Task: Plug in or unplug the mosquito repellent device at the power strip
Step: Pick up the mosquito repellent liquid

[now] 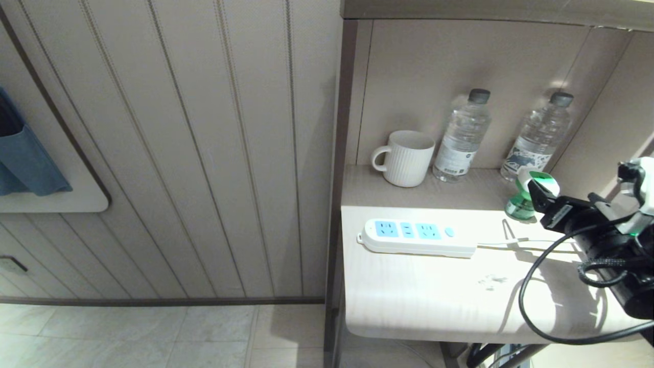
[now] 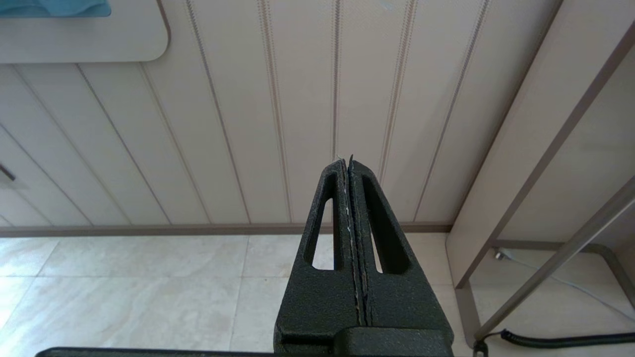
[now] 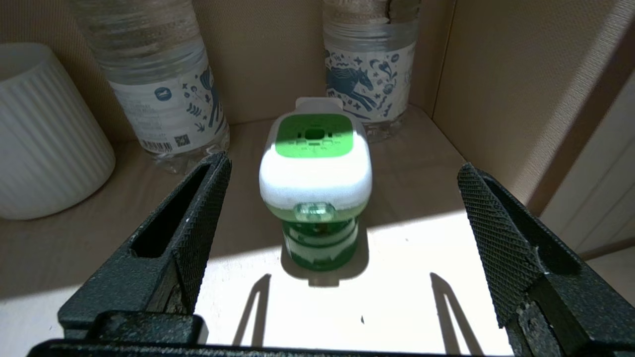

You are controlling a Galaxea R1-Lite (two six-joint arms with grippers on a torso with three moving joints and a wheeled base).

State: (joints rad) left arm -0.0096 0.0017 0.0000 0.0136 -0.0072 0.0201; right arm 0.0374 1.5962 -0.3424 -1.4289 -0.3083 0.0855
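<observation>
One mosquito repellent device [image 3: 315,183] stands upright on the tabletop [image 1: 424,296], unplugged, green bottle down, white-green head up. It sits well apart from the power strip [image 1: 416,236], off the strip's cord end and a bit further back toward the alcove wall. Nothing touches the device. In the right wrist view the right gripper [image 3: 342,198] has its jaws spread wide, one finger on each side of the device, clear gap both sides, no contact. In the head view the same gripper [image 1: 536,197] comes in from the right edge and partly hides the device [image 1: 520,202].

Power strip lies flat on the tabletop, long side across the view, light-blue socket faces up, all sockets empty, small round blue button at the cord end. White cord [image 1: 516,244] runs from that end toward the right arm.

Behind the strip, against the alcove wall: white ribbed mug [image 1: 406,157], then a water bottle [image 1: 462,137] just beside the mug, then a second water bottle [image 1: 537,137] further along, just behind the device. Black robot cable [image 1: 531,286] loops over the tabletop on the strip's cord side.

Left gripper [image 2: 351,163] hangs away from the strip, out over the tiled floor [image 2: 124,292] facing the panelled wall [image 2: 248,124]; jaws closed flat together, holding nothing.
</observation>
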